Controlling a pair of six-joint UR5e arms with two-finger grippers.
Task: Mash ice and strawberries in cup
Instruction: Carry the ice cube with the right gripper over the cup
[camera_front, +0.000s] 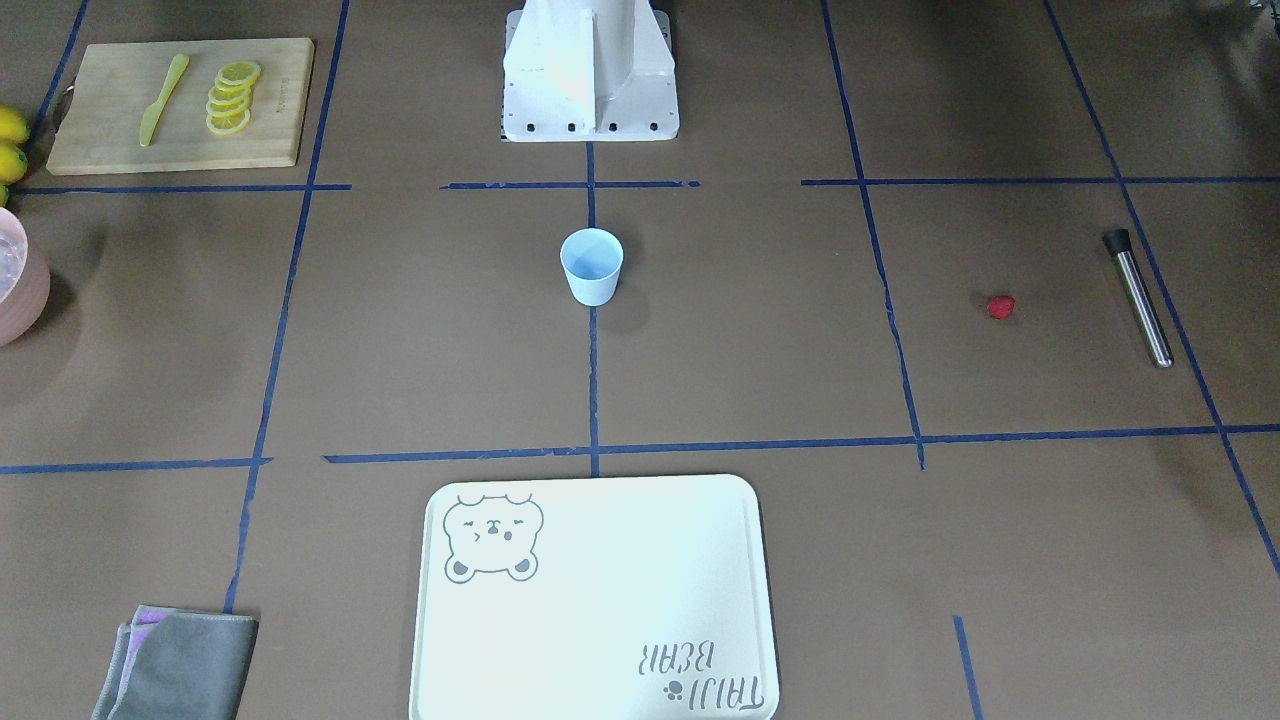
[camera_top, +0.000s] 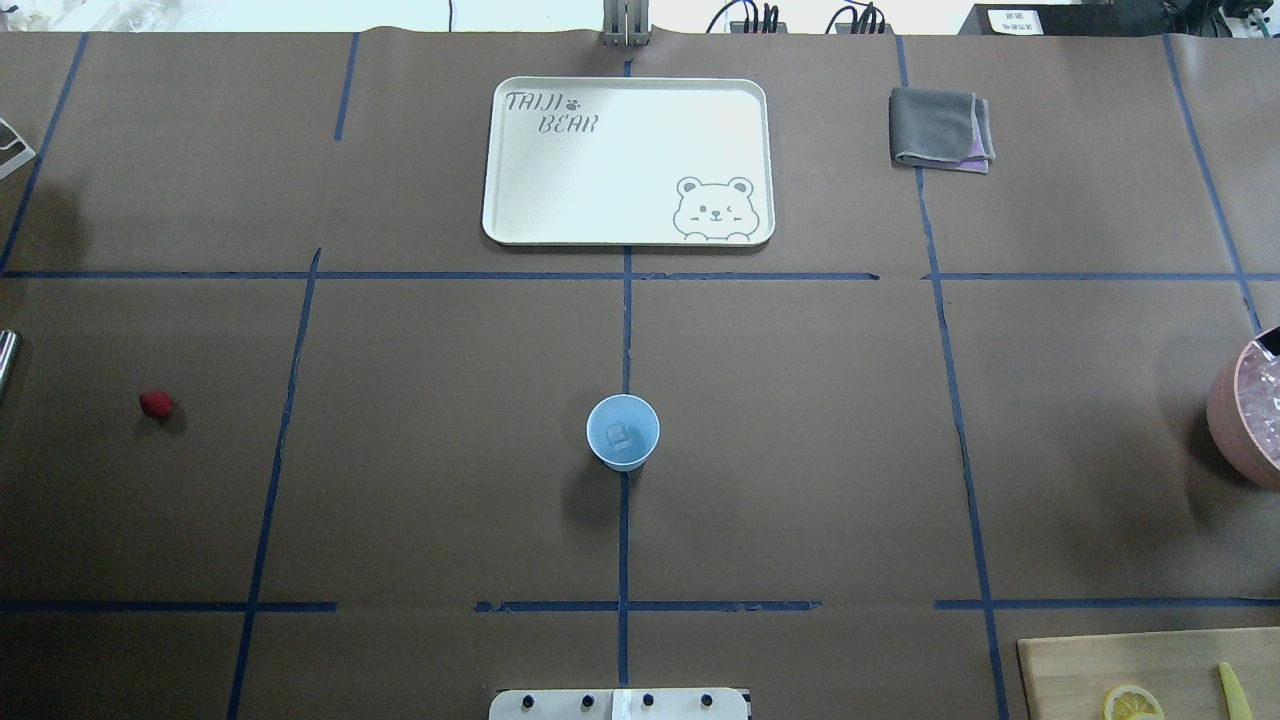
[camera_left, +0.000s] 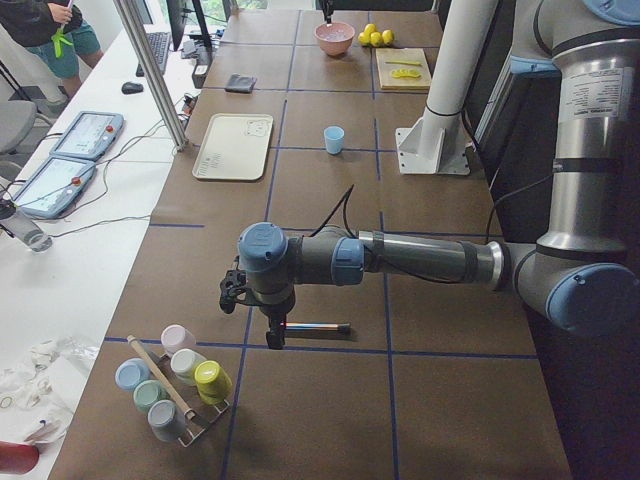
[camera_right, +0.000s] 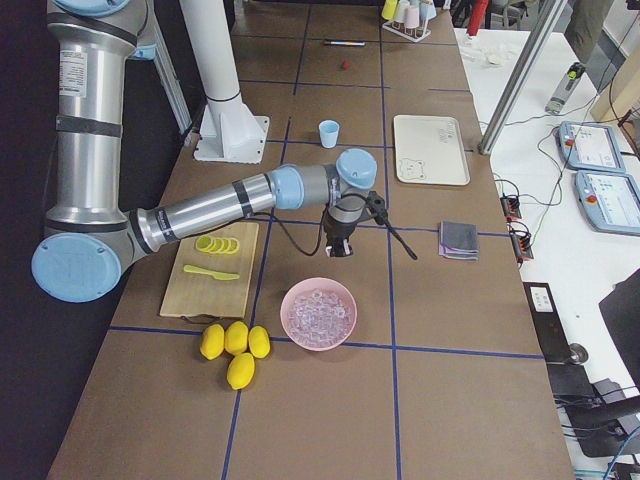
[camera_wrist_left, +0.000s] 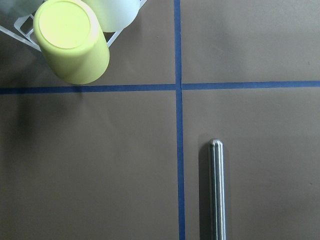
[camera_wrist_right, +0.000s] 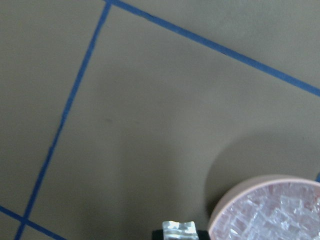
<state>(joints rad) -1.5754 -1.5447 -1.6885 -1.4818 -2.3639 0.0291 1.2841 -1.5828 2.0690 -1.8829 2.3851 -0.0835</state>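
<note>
Right hand (camera_right: 340, 249) pinching an ice chunk (camera_wrist_right: 180, 230) beside pink bowl (camera_right: 318, 346), left hand (camera_left: 272, 338) above steel muddler (camera_wrist_left: 217, 195), its opening cannot be told, light-blue cup (camera_top: 622, 432) mid-tabletop (camera_top: 800, 450)

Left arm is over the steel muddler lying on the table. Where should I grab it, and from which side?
Probably the bare steel shaft near its middle, coming straight down with the jaws set across its width. The muddler lies flat on the table and is long and thin, so a side approach has no room. Its black head is wider, and nothing lies against the shaft.
</note>
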